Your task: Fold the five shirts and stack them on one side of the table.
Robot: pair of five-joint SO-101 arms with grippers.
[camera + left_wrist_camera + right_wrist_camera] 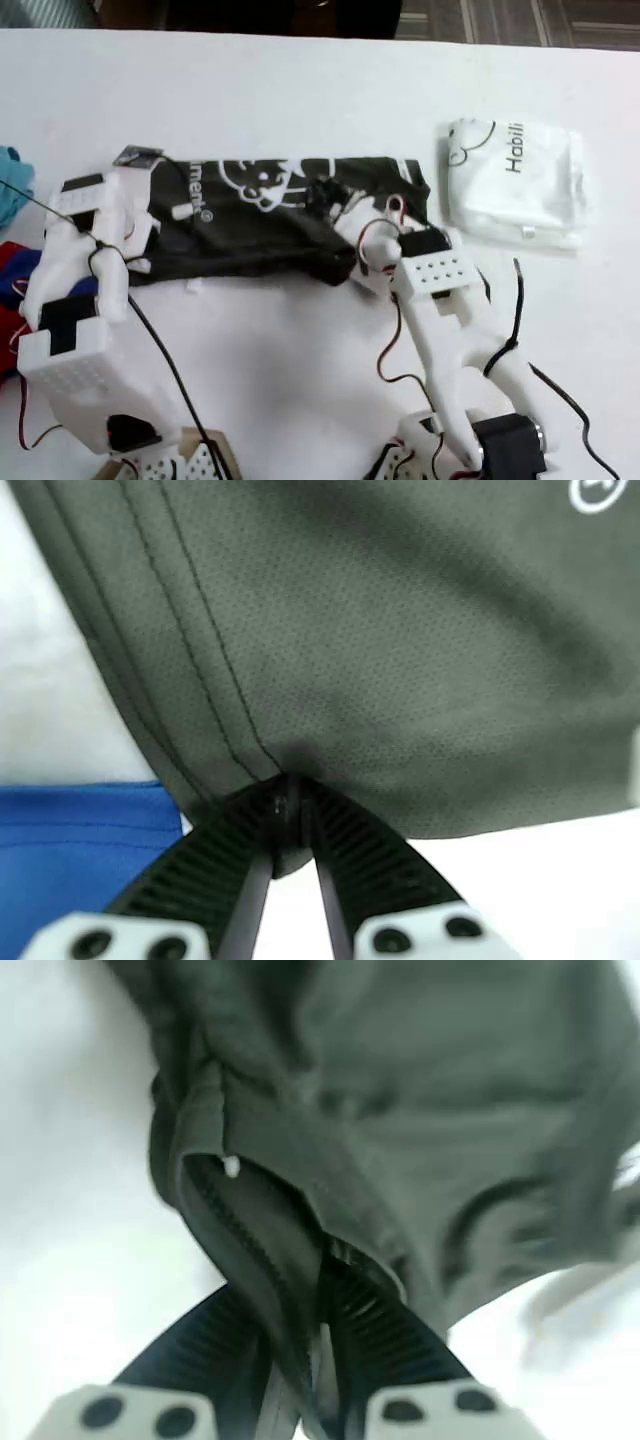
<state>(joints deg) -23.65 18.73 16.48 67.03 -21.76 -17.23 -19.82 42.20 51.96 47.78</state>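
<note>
The bench is a plain white surface that takes up nearly the whole high view, with bare white top in front of the arms and along its far side. Beyond its far edge runs a dark band, and grey tiled floor shows at the upper right corner. The black shirt, printed in white, lies crumpled in a long strip across the middle of the bench, between the two arms. The left gripper has its jaws clenched on the stitched hem at one end of that shirt. In the left wrist view a blue cloth lies just beside this hem on the white top. The right gripper has its jaws clenched on a bunched fold at the shirt's other end, with fabric drawn in between the ribbed pads. A white shirt, folded into a compact packet, rests on the bench's right side, near the black shirt but not touching it. At the bench's left edge a teal cloth sits toward the far side, with a red cloth nearer the arm bases, both cut off by the frame.
</note>
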